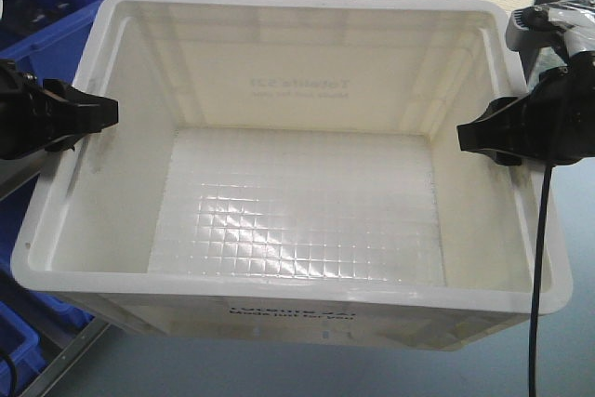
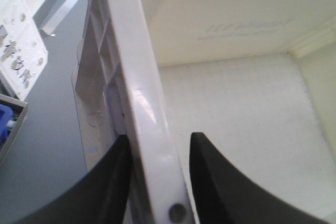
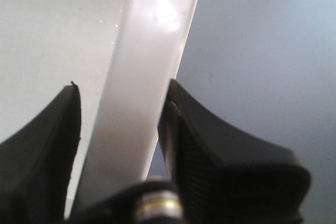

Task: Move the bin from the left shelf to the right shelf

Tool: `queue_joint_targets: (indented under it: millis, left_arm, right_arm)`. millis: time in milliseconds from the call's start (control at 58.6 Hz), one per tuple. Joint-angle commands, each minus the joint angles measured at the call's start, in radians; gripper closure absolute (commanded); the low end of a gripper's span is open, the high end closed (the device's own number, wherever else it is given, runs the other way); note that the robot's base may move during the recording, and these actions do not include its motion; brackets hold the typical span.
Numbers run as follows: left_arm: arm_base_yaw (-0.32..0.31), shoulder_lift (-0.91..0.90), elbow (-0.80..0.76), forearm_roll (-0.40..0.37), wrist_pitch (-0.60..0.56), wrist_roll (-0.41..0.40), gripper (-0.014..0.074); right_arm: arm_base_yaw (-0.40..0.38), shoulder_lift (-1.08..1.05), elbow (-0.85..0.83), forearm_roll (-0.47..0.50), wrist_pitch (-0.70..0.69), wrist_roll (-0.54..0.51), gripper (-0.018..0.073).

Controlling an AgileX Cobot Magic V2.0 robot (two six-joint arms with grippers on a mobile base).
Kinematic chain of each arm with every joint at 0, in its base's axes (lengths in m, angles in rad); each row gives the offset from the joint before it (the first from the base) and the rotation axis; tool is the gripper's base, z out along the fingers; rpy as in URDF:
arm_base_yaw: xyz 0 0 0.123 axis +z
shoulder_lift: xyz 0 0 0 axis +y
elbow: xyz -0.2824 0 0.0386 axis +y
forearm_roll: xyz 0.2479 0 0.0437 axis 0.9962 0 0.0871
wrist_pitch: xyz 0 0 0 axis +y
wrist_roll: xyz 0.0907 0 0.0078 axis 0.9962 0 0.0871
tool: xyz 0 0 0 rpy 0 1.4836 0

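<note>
Between the two grippers, the bin [image 1: 297, 8] fills the front view, open side up, with grey floor [image 1: 279, 374] showing below its near wall and blue bins [image 1: 42, 6] on shelving at its left. Only this view shows both arms at once: the left gripper [image 1: 104, 111] bites the left rim and the right gripper [image 1: 468, 135] the right rim, a black cable [image 1: 539, 258] hanging beside it. The left wrist view adds the ribs under the rim, which runs up between the fingers of the left gripper [image 2: 157, 148], one finger outside the wall and one inside. The right wrist view shows the same for the right gripper [image 3: 123, 106]: its jaws are clamped across the rim, the outer finger pressed against it.
</note>
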Motion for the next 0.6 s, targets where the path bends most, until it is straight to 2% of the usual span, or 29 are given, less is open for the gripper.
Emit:
queue_joint_targets:
  millis: [0,580]
  left_arm:
    - [-0.034,-0.028,-0.045,-0.157,0.026,0.021,0.0603]
    - [-0.034,-0.028,-0.045,-0.157,0.026,0.021,0.0603]
  right_arm:
    - [0.023,-0.031,-0.052,0.137,-0.104,-0.016,0.0564]
    - [0.023,-0.031,-0.052,0.137,-0.104,-0.016,0.0564]
